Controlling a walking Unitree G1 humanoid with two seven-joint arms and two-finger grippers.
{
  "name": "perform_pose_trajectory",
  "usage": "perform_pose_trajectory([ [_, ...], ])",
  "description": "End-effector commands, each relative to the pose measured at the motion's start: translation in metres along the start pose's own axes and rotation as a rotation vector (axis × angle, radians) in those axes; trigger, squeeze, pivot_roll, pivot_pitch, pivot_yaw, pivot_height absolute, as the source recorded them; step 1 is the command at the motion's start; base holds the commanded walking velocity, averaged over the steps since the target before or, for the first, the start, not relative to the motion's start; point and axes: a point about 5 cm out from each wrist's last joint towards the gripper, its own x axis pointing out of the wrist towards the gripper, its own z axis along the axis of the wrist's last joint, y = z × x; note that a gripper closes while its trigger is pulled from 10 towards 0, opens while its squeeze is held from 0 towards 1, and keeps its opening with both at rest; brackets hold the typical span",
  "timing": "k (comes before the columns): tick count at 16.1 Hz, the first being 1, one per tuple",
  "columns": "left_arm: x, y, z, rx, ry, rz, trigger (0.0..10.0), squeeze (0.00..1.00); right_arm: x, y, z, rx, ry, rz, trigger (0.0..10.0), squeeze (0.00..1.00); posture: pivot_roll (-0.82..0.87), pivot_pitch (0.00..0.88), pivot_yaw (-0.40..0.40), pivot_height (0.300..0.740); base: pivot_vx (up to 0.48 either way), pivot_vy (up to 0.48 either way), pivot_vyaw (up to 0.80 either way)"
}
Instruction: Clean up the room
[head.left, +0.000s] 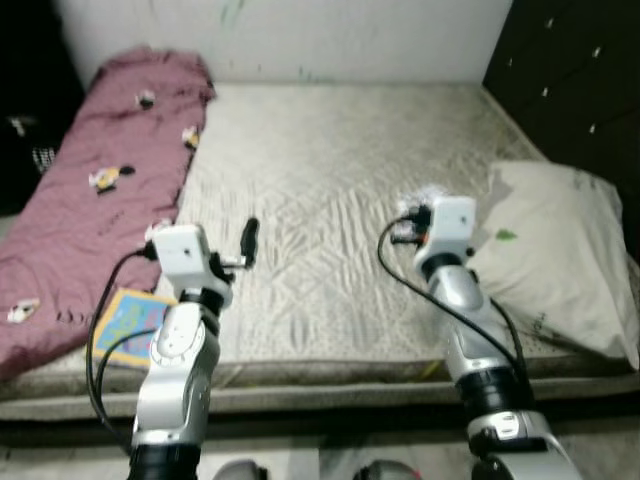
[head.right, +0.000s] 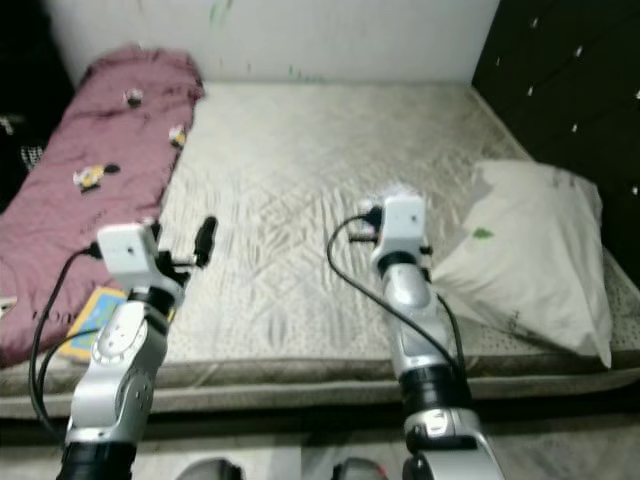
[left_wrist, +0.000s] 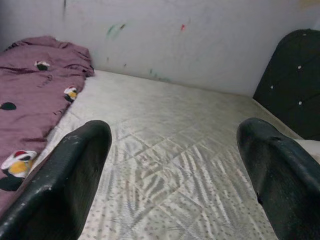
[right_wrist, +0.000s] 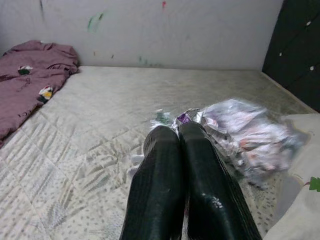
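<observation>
Two grippers held over the bed (head.left: 330, 200), left gripper (left_wrist: 172, 150) with fingers spread wide above bare mattress, right gripper (right_wrist: 177, 140) with fingers pressed together — a crinkled plastic wrapper (right_wrist: 240, 132) at their tips, beside the pillow (head.left: 560, 255), maroon blanket (head.left: 90, 190) along the left edge.

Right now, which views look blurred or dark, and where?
Left eye view: soft overall, with the left corner nearly black. Right wrist view: the crinkly wrapper pinched at the right hand is smeared; the mattress is sharper. Left wrist view: evenly lit, left hand fingers slightly soft.
</observation>
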Motion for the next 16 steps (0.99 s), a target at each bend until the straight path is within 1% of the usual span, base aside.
perform_pose_trajectory([
  [1, 0.0000, 0.0073, 0.0031, 0.018, -0.006, 0.017, 10.0, 0.00, 0.0022, 0.0112, 0.0024, 0.008, 0.004, 0.037, 10.0, 0.00, -0.02, 0.000, -0.004, 0.740, 0.000, 0.472, -0.80],
  [2, 0.0000, 0.0073, 0.0032, 0.020, -0.008, 0.018, 10.0, 0.00, 0.0020, 0.0115, 0.0020, 0.008, 0.005, 0.038, 10.0, 0.00, -0.02, 0.000, -0.004, 0.740, 0.000, 0.472, -0.80],
  [8, 0.0002, 0.0055, 0.0021, 0.018, -0.003, 0.017, 10.0, 0.00, -0.0010, 0.0126, -0.0031, 0.007, 0.024, 0.048, 10.0, 0.00, -0.03, 0.000, -0.016, 0.740, 0.000, 0.471, 0.00],
  [16, 0.0032, 0.0050, 0.0032, 0.013, -0.007, 0.020, 10.0, 0.00, 0.0009, 0.0156, -0.0020, 0.009, 0.032, 0.066, 10.0, 0.00, -0.04, 0.000, -0.006, 0.740, 0.000, 0.471, 0.00],
])
